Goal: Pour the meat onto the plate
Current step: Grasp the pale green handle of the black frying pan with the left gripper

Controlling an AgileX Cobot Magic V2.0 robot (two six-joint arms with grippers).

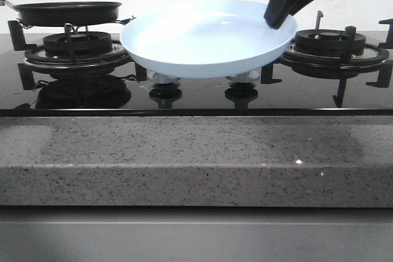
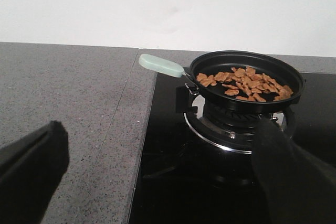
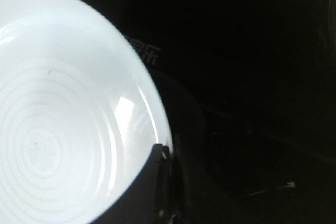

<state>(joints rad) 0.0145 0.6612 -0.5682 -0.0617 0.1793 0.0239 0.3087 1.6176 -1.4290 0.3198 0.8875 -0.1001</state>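
Heaping light-brown meat fills the black pan.

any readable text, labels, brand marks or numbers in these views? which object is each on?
Nothing can be read.
A pale mark shows on the black glass stovetop beside the plate in the right wrist view; it may be lettering but is too blurred to read.
No print visible on the plate, the frying pan, its handle or the stone counter.

Bare counter beside pan
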